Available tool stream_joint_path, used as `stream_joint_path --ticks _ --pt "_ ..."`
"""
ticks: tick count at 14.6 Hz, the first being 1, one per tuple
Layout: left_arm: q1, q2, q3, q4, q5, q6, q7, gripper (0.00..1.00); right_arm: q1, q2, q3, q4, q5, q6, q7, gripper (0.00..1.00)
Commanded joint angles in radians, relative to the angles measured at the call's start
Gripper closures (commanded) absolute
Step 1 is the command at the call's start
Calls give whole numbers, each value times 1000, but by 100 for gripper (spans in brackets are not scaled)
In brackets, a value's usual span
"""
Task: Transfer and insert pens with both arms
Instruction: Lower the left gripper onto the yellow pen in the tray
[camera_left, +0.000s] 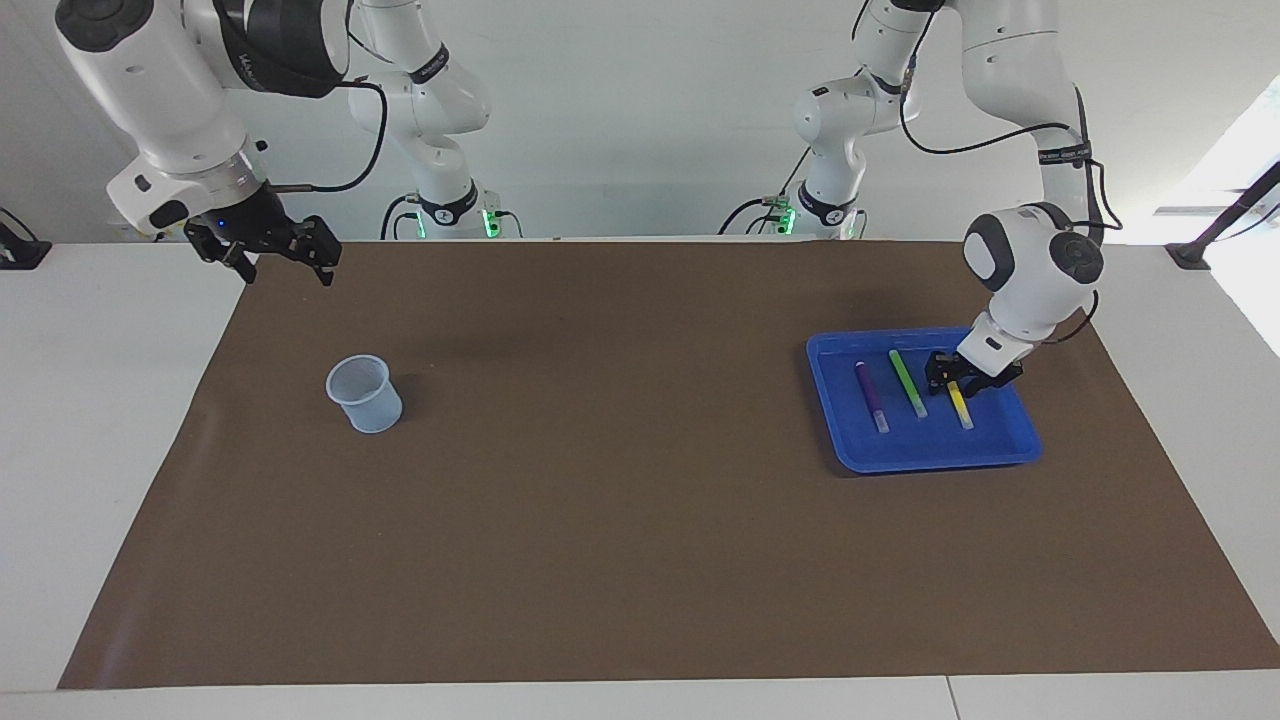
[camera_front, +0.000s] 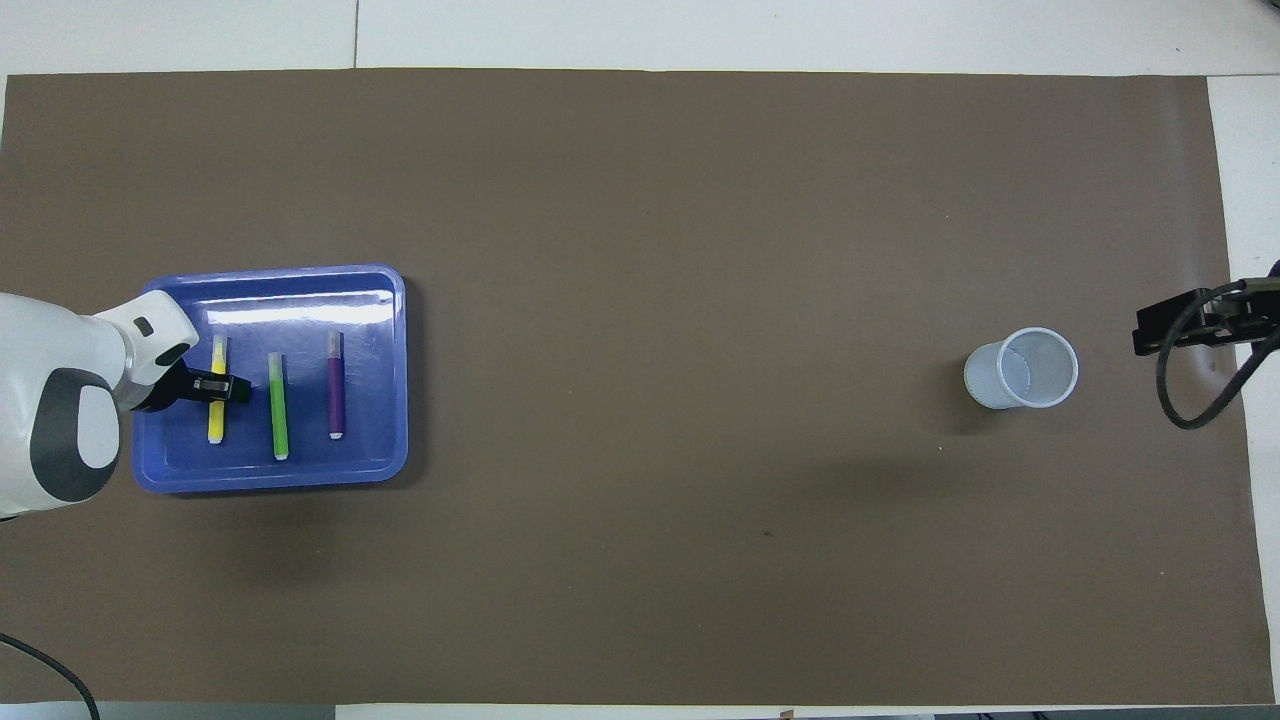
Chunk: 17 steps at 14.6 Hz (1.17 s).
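Note:
Three pens lie side by side in a blue tray toward the left arm's end of the table: purple, green and yellow. My left gripper is down in the tray at the yellow pen's middle, which still lies flat. My right gripper is open and empty, and waits raised over the mat's edge at the right arm's end.
A clear plastic cup stands upright on the brown mat toward the right arm's end. A thin black slanted rod stands off the mat at the left arm's end.

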Motion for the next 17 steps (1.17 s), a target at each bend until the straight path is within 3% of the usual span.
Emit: stream_joint_path --ticks 1,7,9,13,17 --pt "-8 22 6 20 16 11 7 49 -13 -10 5 -6 17 3 -12 0" --pt "-11 22 6 20 17 13 6 78 -13 -10 5 -6 17 3 -12 0" --pt "-11 22 8 23 17 11 6 100 -13 -10 5 -6 17 3 -12 0" --pt "-13 28 6 61 17 -16 -2 100 -14 -10 4 -5 17 6 -11 0" --pt "-39 33 2 176 17 -195 -74 100 -13 -10 4 -6 17 3 -12 0"
